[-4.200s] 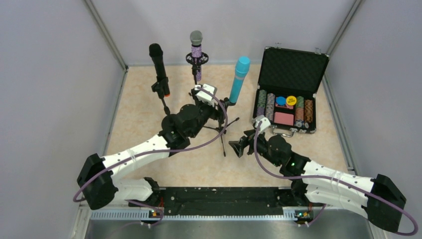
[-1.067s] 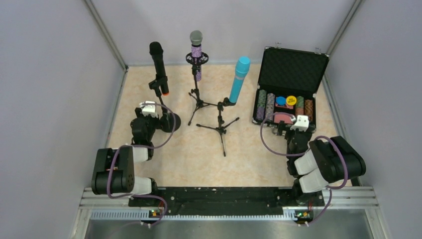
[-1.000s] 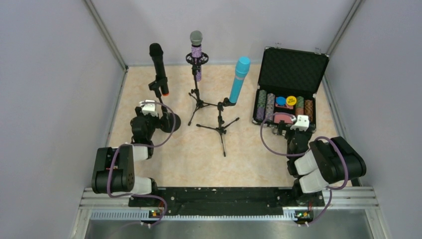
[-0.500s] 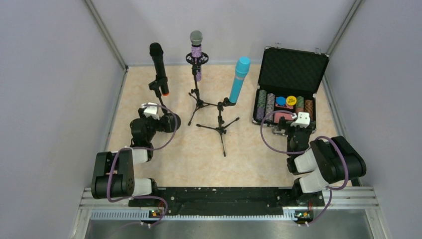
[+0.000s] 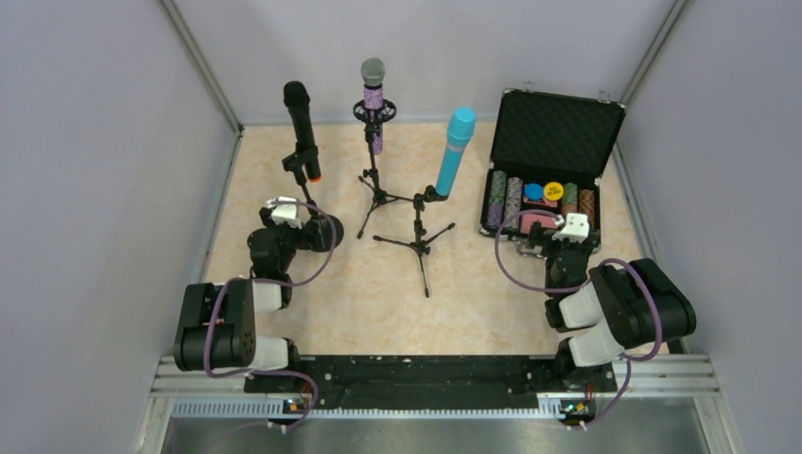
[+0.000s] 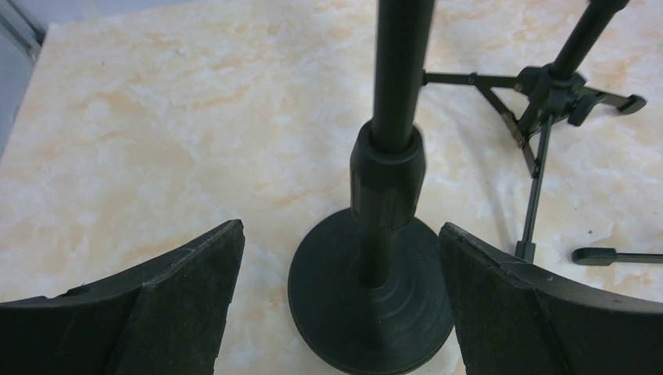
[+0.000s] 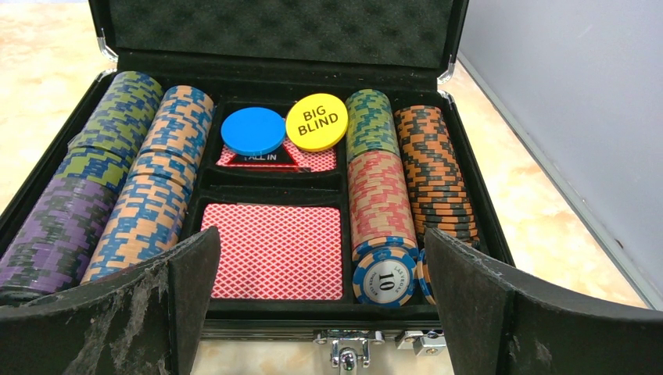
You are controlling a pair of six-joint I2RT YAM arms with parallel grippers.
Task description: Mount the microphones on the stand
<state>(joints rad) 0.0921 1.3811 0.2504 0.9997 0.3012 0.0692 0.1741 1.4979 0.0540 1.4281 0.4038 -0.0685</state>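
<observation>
— Along the back of the table [image 5: 359, 303], what stands?
— Three stands, one microphone on each. Black microphone [image 5: 301, 118] at left, upright, clipped to a round-foot stand [image 6: 367, 305], orange ring at its lower end. Purple microphone [image 5: 374, 104] in the middle, silver grille up, seated in a ring mount on a tripod stand [image 5: 376, 194]. Cyan microphone [image 5: 454, 151] to the right of that, head leaning right, lower end clipped to a second tripod [image 5: 420, 236] set nearer the arms.

— Left gripper?
— Left gripper [image 6: 340, 234] is low at the round foot, fingers spread wide, one on either side of the foot and lower pole. Tabletop shows in the gap on each side, so it pinches nothing. The first tripod's legs show just beyond, to the right in the wrist view.

— Right gripper?
— Right gripper [image 7: 320, 234] is also spread wide and holds nothing. It faces an open case [image 5: 560, 118] at the table's right side, well apart from the stands. Inside are rows of chips down both sides, with a blue disc [image 7: 252, 130] and a yellow disc [image 7: 317, 121] marked BIG BLIND side by side in the far middle compartment. Red-backed cards [image 7: 274, 250] lie in the compartment nearer the latch.

— Arms?
— Both are folded back close to their bases. All three microphones are apart from either gripper.
</observation>
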